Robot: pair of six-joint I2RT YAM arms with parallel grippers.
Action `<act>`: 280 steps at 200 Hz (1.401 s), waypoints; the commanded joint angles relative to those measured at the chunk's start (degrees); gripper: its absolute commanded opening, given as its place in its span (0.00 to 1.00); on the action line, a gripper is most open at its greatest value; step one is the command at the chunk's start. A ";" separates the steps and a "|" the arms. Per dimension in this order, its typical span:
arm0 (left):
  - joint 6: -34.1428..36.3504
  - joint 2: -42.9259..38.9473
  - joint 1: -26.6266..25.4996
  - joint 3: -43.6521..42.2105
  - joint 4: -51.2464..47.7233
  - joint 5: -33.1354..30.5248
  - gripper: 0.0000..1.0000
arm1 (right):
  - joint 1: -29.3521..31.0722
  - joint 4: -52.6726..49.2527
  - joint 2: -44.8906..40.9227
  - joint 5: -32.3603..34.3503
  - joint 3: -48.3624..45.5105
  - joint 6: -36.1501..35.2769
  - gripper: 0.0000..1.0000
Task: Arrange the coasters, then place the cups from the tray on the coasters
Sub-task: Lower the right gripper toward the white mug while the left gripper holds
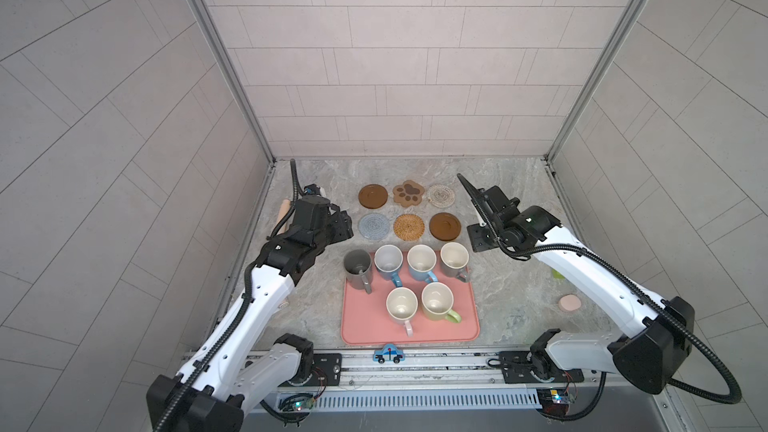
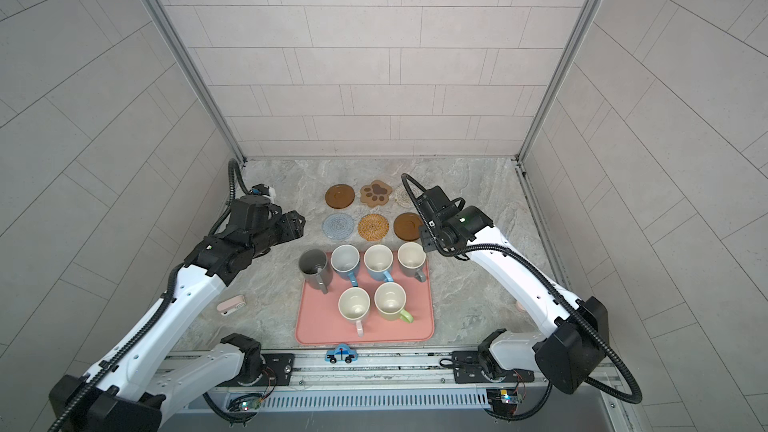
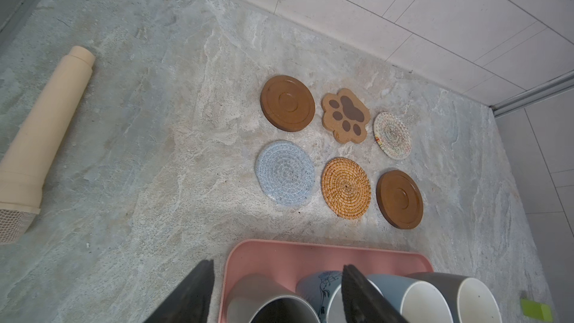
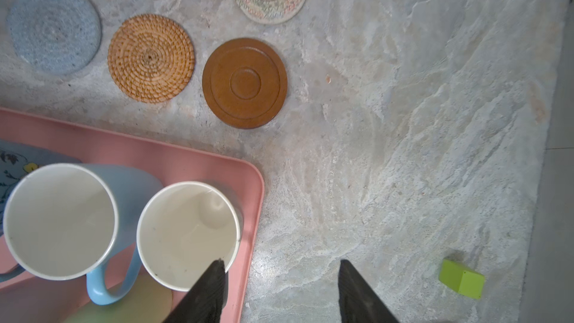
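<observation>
Six coasters lie in two rows of three behind the tray (image 1: 365, 328): brown disc (image 1: 373, 196), paw print (image 1: 409, 194), cream woven (image 1: 441, 195), grey-blue (image 1: 374, 225), rattan (image 1: 409, 226), brown disc (image 1: 445, 226). All the cups stand on the tray: dark grey (image 1: 357, 270), two blue (image 1: 388, 261) (image 1: 422, 263), short grey (image 1: 454, 259), pink (image 1: 401, 305), yellow-green (image 1: 437, 303). My left gripper (image 3: 278, 265) hovers open over the dark grey cup (image 3: 273, 299). My right gripper (image 4: 281, 262) is open and empty, one finger above the short grey cup's rim (image 4: 186, 234).
A beige rolled tube (image 3: 46, 125) lies by the left wall. A green block (image 4: 461, 278) and a small pink disc (image 1: 569, 303) sit at the right. A pink gadget (image 2: 230, 305) lies under the left arm. A toy car (image 1: 388, 354) rests on the front rail.
</observation>
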 commanded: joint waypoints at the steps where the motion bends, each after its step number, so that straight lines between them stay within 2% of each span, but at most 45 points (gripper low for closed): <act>1: -1.31 -1.23 0.37 -0.26 -0.13 -2.54 0.71 | 0.25 -0.31 -0.94 -3.11 -1.77 0.18 0.61; 98: 0.10 -1.61 0.33 -0.77 2.56 -5.22 0.71 | 5.75 -0.73 -2.37 -2.44 -9.06 4.89 0.58; 132: 0.63 -0.57 0.32 0.03 3.22 -2.81 0.71 | 7.35 1.49 -4.01 -2.99 -11.65 7.29 0.57; 197: -0.68 -1.83 0.29 -1.61 5.08 -3.41 0.71 | 9.53 2.01 -3.56 -2.12 -13.10 8.01 0.55; 280: -1.65 0.81 0.31 -1.76 6.02 -2.84 0.71 | 9.62 5.55 2.68 -3.08 -11.75 7.19 0.53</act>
